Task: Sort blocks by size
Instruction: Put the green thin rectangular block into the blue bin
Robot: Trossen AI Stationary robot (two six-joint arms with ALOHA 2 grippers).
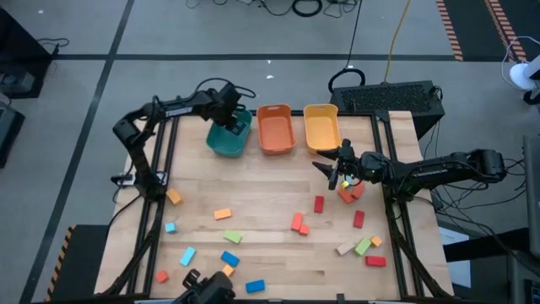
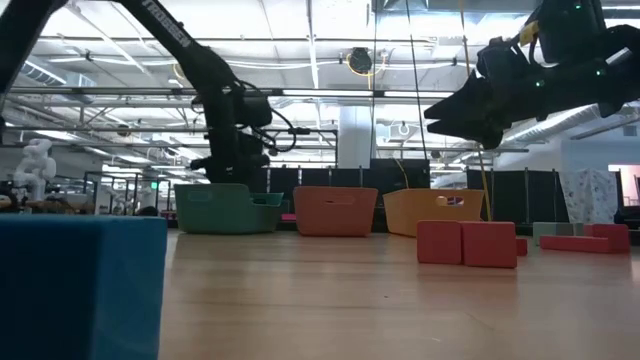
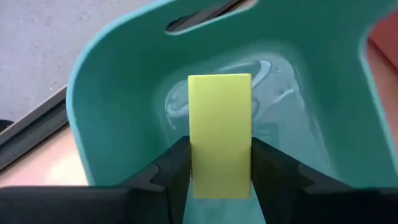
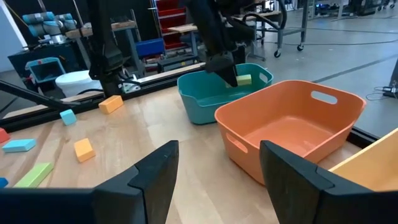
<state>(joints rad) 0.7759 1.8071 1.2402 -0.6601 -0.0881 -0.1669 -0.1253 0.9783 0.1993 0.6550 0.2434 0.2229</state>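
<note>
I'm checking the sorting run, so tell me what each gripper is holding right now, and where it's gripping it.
The left gripper holds a yellow-green block by its near end, over the teal bin. The right gripper is open and holds nothing.

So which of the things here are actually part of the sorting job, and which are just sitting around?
Part of the job:
- yellow-green block, between the left gripper fingers over the teal bin
- loose blocks
- orange bin, yellow bin

Just lying about:
- black box
- floor cables

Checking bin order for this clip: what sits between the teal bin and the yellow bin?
The orange bin stands between the teal bin and the yellow bin; the high view shows it, the low view too.
</note>
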